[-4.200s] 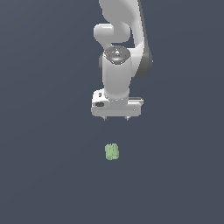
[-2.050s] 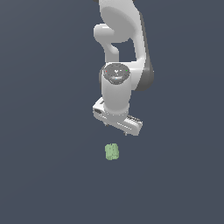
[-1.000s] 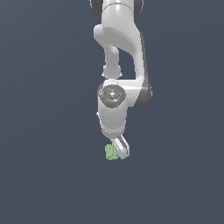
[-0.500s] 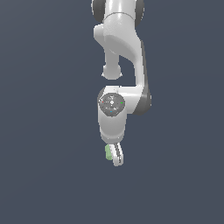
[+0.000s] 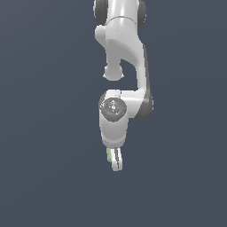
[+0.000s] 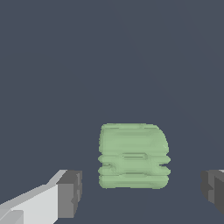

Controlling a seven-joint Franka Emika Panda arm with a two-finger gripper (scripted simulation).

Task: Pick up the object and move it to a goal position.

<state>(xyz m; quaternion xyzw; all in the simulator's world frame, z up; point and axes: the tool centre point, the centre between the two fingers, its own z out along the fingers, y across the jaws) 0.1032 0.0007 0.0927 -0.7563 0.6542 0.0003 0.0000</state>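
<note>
Pale green and ridged, the block (image 6: 133,156) lies on the plain dark surface (image 6: 109,57) between the spread fingers (image 6: 70,194) of the hand (image 5: 114,161), a gap on each side, untouched. In the exterior view, only its green edge (image 5: 108,154) shows beside the fingers. No writing is visible.

A plain dark slate-blue ground (image 5: 44,177) fills both views.

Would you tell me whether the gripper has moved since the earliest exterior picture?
Yes. The gripper has come down and turned, now straddling the green block, which lay apart below it.
</note>
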